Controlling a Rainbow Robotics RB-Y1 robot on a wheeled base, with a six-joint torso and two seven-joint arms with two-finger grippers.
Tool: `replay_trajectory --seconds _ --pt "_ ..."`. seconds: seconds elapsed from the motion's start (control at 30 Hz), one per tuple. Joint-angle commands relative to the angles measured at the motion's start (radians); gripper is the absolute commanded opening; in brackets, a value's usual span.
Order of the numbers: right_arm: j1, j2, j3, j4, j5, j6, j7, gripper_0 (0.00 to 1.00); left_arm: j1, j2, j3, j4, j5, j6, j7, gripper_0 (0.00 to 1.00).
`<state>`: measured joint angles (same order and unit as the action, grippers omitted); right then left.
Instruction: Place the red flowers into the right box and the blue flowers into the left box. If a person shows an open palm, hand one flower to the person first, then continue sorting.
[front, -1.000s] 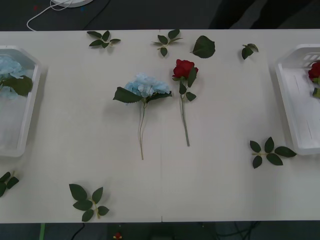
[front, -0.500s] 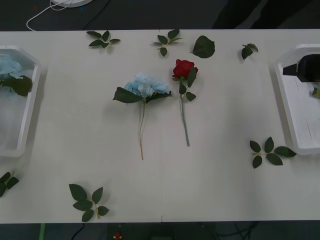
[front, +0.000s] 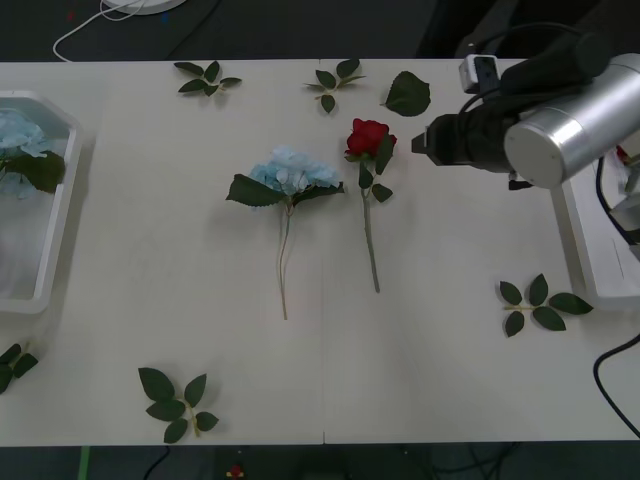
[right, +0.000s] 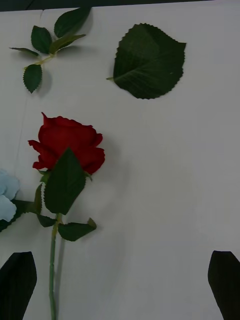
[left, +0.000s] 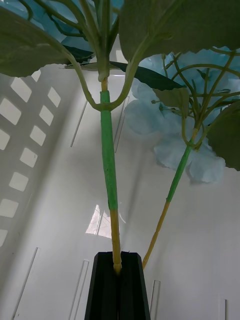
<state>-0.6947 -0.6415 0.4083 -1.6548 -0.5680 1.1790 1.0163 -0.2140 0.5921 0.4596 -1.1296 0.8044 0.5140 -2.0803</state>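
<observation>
Right arm lines up on the rose while the left grips a blue stem.

Front view: the right gripper (front: 420, 143) hovers just beside the red flower (front: 368, 140), whose stem runs toward the robot. Right wrist view: its fingers (right: 18, 280) are spread, the bloom ahead. Left wrist view: the left gripper (left: 119, 280) pinches a blue flower (left: 150, 80) over the left box (left: 45, 200).

Right gripper (front: 420, 143) at upper right of the front view, fingers parted; left gripper (left: 119, 267) clamped.
</observation>
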Motion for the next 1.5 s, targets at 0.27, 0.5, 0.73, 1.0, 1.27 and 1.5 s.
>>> replay_trajectory --seconds 0.27,0.5,0.73,1.0,1.27,1.5 --pt "-0.249 0.298 0.087 0.403 0.243 -0.079 -0.097 1.00 0.010 -0.006 -0.009 -0.029 0.035 -0.019 0.003 1.00" --pt "-0.293 0.364 0.087 0.576 0.321 -0.134 -0.105 1.00 0.010 -0.006 -0.012 -0.027 0.042 -0.019 0.003 1.00" --pt "-0.295 0.388 0.087 0.641 0.326 -0.144 -0.122 1.00 -0.002 -0.005 -0.007 -0.056 0.025 -0.017 -0.004 1.00" --pt "-0.307 0.439 0.087 0.722 0.346 -0.196 -0.153 1.00 -0.085 0.000 0.105 -0.207 -0.064 0.350 0.014 1.00" --pt "-0.345 0.500 0.087 0.819 0.389 -0.226 -0.214 1.00 -0.163 0.026 0.145 -0.449 -0.093 0.727 0.175 1.00" --pt "-0.352 0.511 0.087 0.863 0.395 -0.248 -0.234 1.00 -0.315 0.032 0.119 -0.690 -0.149 1.173 0.502 1.00"
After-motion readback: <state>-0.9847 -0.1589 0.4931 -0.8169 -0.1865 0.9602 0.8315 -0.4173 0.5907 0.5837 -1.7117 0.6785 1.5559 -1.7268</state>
